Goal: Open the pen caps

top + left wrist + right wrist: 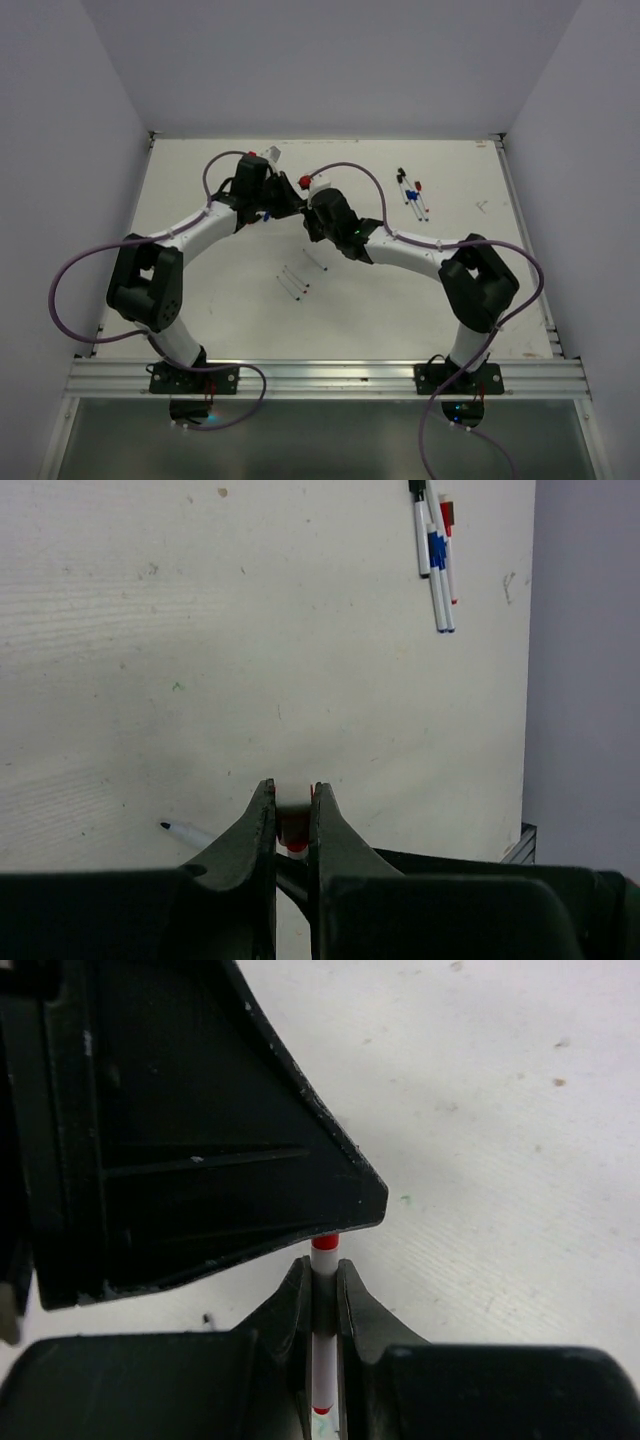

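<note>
My left gripper and right gripper meet above the middle of the table. In the left wrist view the left gripper is shut on a red pen cap. In the right wrist view the right gripper is shut on a thin white pen with red ends, whose upper red end reaches the left gripper's dark finger. Several capped pens with black, blue and red caps lie at the back right and also show in the left wrist view.
Thin uncapped pens lie on the table in front of the grippers, one more beside them. An uncapped black-tipped pen lies below the left gripper. The table's right edge meets a grey wall.
</note>
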Robot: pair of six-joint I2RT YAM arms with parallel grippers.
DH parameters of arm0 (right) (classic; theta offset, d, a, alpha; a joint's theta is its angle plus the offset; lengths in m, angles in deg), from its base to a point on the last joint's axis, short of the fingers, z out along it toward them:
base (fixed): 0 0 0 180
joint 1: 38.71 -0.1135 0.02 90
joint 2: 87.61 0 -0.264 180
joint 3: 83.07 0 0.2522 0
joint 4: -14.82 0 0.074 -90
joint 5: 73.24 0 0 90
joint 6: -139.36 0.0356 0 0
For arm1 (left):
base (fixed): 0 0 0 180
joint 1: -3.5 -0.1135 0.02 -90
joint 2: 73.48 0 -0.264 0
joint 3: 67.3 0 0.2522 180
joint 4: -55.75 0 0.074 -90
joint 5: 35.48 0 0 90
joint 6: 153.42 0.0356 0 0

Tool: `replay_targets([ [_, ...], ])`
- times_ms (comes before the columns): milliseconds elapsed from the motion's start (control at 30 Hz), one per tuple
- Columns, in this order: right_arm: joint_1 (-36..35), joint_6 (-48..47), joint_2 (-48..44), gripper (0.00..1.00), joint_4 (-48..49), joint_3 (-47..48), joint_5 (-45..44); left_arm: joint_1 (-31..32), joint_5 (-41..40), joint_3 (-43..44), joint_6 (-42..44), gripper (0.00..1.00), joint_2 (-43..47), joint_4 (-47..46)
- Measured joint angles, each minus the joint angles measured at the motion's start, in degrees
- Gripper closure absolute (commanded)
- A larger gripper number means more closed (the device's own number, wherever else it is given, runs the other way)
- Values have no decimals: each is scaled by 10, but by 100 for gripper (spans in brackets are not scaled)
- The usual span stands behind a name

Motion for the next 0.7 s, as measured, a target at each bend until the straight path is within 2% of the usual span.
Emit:
replay_targets([
  [200,79,50,-31,100,57,-68,219,-18,38,-44,4,100,14,-84],
  [300,131,88,-38,100,82,-106,338,-66,55,-76,1,100,31,-151],
  [367,157,104,-38,100,88,-115,386,-99,61,-85,0,100,39,-172],
  [500,166,106,-38,100,84,-110,431,-115,61,-82,6,100,40,-185],
  [700,146,68,-29,100,7,-68,397,-94,40,-36,45,100,-5,-145],
])
